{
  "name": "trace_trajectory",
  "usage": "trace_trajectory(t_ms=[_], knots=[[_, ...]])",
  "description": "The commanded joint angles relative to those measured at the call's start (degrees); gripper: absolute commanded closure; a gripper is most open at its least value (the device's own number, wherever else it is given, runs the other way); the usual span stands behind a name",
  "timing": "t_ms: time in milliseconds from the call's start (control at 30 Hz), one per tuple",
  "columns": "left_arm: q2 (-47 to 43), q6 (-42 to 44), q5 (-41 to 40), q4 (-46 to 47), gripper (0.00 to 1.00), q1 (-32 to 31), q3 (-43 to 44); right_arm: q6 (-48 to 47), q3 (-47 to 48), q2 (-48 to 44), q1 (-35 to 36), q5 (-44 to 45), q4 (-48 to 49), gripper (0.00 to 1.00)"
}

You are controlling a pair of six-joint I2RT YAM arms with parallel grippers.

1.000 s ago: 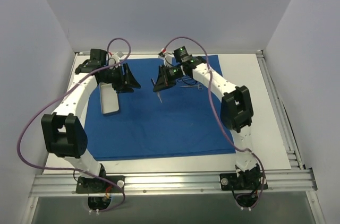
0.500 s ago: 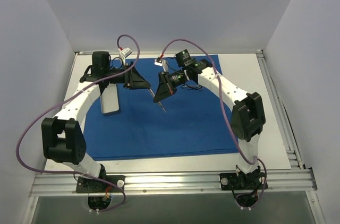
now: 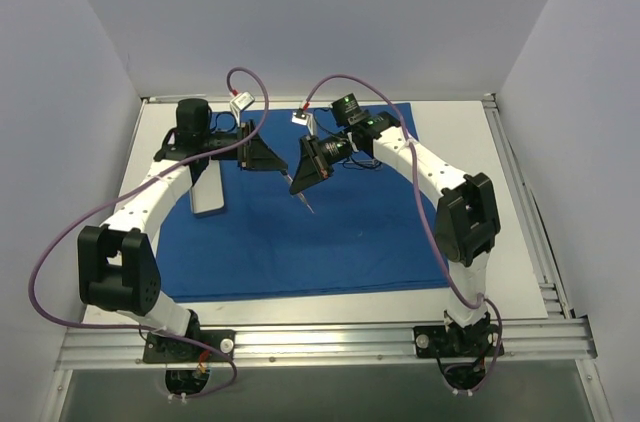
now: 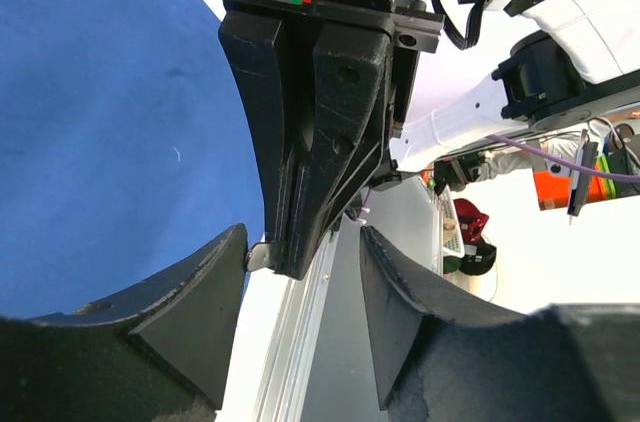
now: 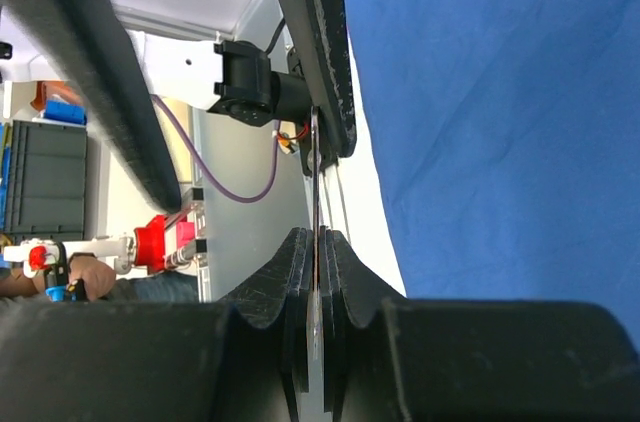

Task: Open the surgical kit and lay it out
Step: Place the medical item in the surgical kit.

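Note:
The surgical kit's royal-blue cloth (image 3: 330, 232) lies spread flat on the table. A small pale tray (image 3: 207, 190) rests on its left part. My right gripper (image 3: 297, 185) hangs over the cloth's middle, shut on a thin metal instrument (image 3: 306, 203) that points down and forward. In the right wrist view the blade-thin instrument (image 5: 316, 192) runs up from the pressed jaws of my right gripper (image 5: 318, 237). My left gripper (image 3: 280, 164) faces it from the left, open. In the left wrist view the instrument's end (image 4: 258, 258) sits by the left finger of my left gripper (image 4: 300, 272).
More thin metal instruments (image 3: 365, 158) lie on the cloth behind the right arm. White table (image 3: 500, 202) borders the cloth on the right. An aluminium rail (image 3: 320, 342) runs along the near edge, and grey walls close in on three sides.
The left gripper swung right from above the tray to meet the right gripper. The right gripper shifted slightly toward the near side, carrying the instrument.

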Motion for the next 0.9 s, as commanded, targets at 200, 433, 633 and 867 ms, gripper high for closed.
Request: trace_trajectory(t_ms=[200, 433, 633, 867], knots=[[0.0, 0.6, 2.5, -0.5, 0.78, -2.1, 1.7, 1.3, -0.3, -3.7, -0.6, -2.3, 1.6, 1.00], [0.2, 0.6, 2.0, -1.5, 0.98, -2.3, 1.6, 2.0, 0.0, -3.8, -0.9, 1.0, 1.1, 0.81], [2.5, 4.0, -13.9, -18.3, 0.98, -2.5, 10.3, -2.5, 10.2, -3.0, 0.7, 28.2, -14.6, 0.42], [2.5, -6.6, -22.3, -17.7, 0.98, -1.9, 11.2, -3.7, 9.9, -5.8, 5.0, 44.4, -15.7, 0.44]])
